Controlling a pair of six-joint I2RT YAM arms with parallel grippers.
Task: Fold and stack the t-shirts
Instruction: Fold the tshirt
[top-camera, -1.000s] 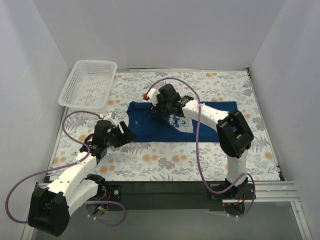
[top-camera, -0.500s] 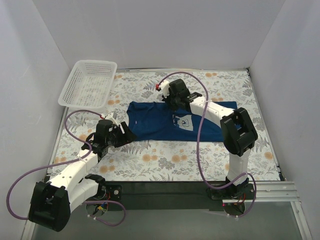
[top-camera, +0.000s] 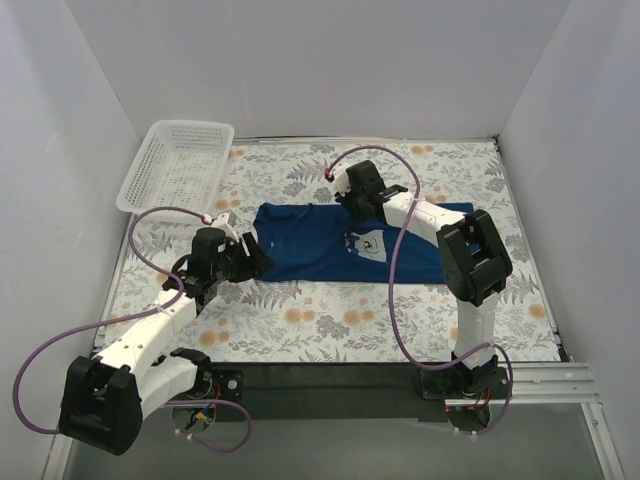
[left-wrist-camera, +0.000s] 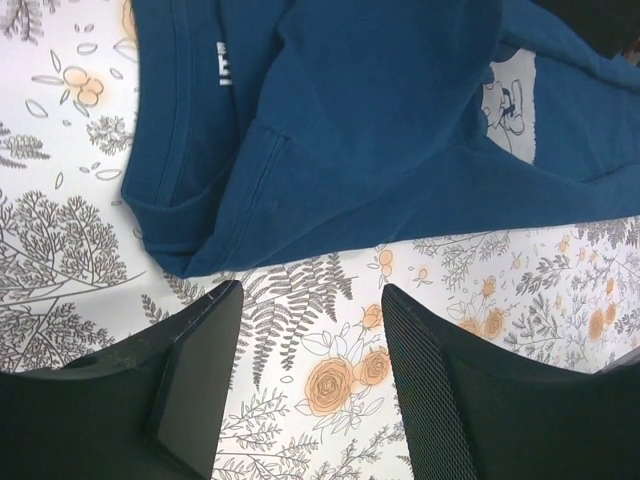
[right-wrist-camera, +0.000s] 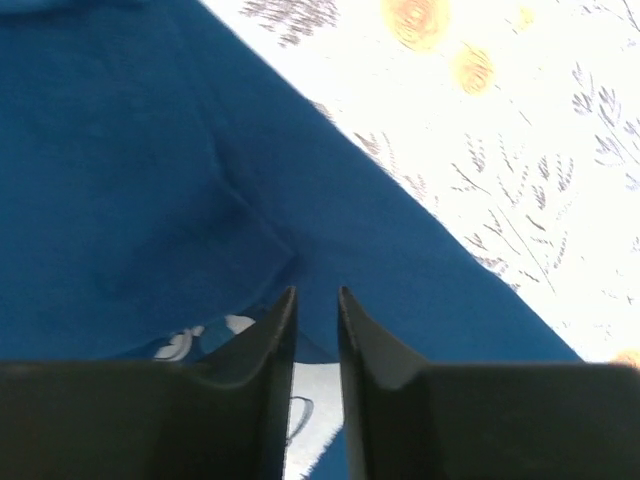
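Observation:
The dark blue t-shirt (top-camera: 310, 245) lies across the middle of the flowered tablecloth, with its pale square print (top-camera: 367, 243) facing up. In the left wrist view its collar and a folded sleeve (left-wrist-camera: 380, 130) fill the top, and the print (left-wrist-camera: 515, 105) shows at the right. My left gripper (top-camera: 252, 262) (left-wrist-camera: 310, 290) stands open just short of the shirt's near left corner, with only tablecloth between the fingers. My right gripper (top-camera: 352, 198) (right-wrist-camera: 316, 292) hovers over the shirt's far edge. Its jaws are parted by a narrow gap and hold nothing, with blue cloth (right-wrist-camera: 150, 180) beneath.
A white mesh basket (top-camera: 178, 167) sits tilted at the far left corner against the wall. White walls close in the left, back and right sides. The flowered tablecloth (top-camera: 330, 320) covers the table around the shirt.
My right gripper moved to the right along the shirt's far edge and parted its jaws from shut. The left gripper crept forward toward the shirt's near left corner.

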